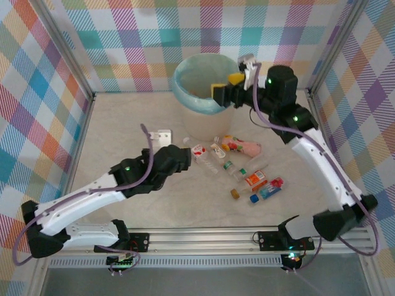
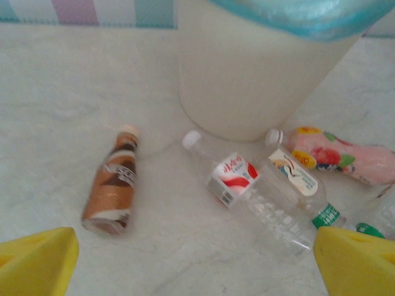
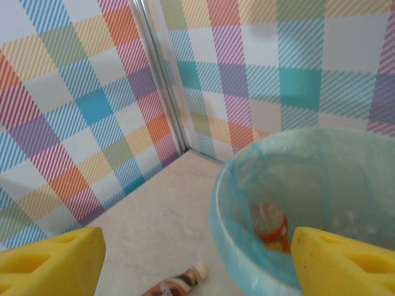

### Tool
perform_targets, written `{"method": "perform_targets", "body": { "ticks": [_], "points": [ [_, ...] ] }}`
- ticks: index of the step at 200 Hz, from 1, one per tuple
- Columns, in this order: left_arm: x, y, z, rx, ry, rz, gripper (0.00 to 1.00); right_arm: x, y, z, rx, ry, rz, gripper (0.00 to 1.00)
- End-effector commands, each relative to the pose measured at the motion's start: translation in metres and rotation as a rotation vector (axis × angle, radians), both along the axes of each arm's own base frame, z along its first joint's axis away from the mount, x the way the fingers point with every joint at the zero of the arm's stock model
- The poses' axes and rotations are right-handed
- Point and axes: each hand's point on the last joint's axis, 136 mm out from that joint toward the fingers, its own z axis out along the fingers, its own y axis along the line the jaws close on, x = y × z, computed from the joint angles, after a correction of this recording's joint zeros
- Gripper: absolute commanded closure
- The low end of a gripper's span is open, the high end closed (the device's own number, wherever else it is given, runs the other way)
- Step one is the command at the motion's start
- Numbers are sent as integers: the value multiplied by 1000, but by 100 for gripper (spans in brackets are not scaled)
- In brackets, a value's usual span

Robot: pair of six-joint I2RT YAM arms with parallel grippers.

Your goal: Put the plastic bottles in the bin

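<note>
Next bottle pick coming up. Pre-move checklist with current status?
1. Left claw open, empty: ok.
2. Right claw open, empty, above bin: ok.
3. Bin upright, bag folded over rim: ok.
4. Brown bottle lying apart from the others: ok.
5. Red-label bottle free of the white-label bottle beside it: cannot tell.

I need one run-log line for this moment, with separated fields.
left gripper: open, high above table | right gripper: open, empty, over bin | in bin: one orange-labelled bottle
</note>
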Motion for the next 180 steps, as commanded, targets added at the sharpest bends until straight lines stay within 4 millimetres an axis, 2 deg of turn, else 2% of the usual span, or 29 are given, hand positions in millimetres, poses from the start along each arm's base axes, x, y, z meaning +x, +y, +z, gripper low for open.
{"method": "perform_targets", "body": {
  "ticks": [1, 34, 70, 109, 134, 180],
  "points": [
    [8, -25, -26, -110, 89, 49, 2, -11, -13, -20, 25, 23, -51, 21],
    [20, -62, -72, -175, 219, 57, 1, -29, -38, -76, -13, 113, -139, 22],
    [35, -99, -112, -238, 336, 39, 1, -47, -57, -108, -61, 140, -190, 22],
    [52, -121, -153, -184, 421, 47, 1, -55, -71, -115, -98, 125, -234, 20],
    [60, -131, -169, -183, 443, 51, 1, -57, -75, -115, -107, 107, -242, 19],
    [71, -129, -195, -187, 490, 93, 1, -58, -77, -120, -131, 117, -248, 19]
  ]
}}
